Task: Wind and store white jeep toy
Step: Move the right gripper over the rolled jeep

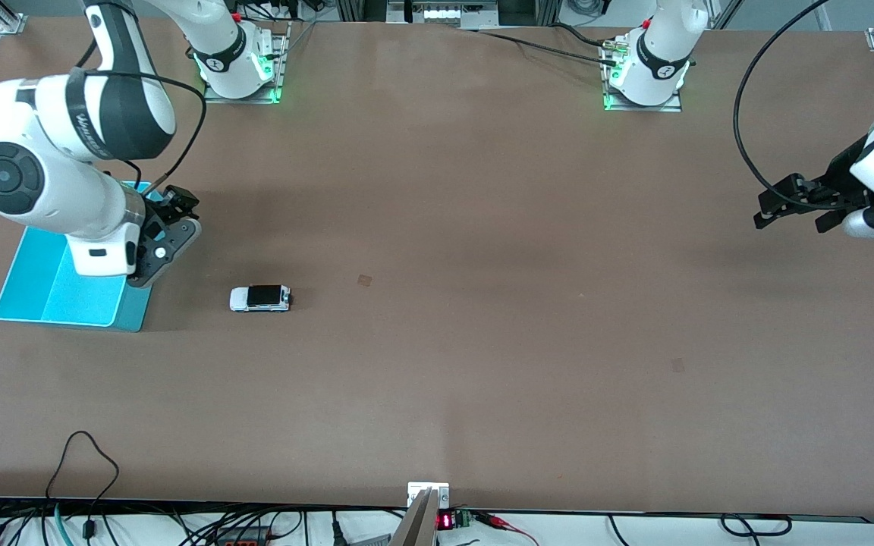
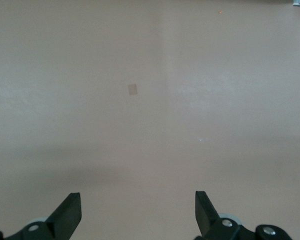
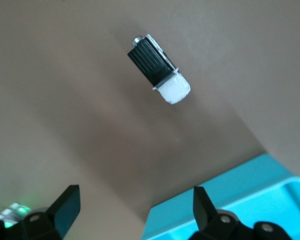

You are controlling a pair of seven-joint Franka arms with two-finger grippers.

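A: Where is the white jeep toy (image 1: 260,298) sitting?

B: On the table (image 1: 482,341), just beside the turquoise bin (image 1: 42,292), at about three o'clock from it in the front view.

A: And the grippers?

B: The right gripper (image 3: 132,212) is hanging over the bin's edge, fingers spread wide, holding nothing. The left gripper (image 2: 138,215) is waiting over bare table at its own end, likewise wide and holding nothing.

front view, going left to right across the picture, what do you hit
turquoise plastic bin → right gripper, fingers open, over the bin's edge → small white jeep toy with black roof → left gripper, fingers open, waiting
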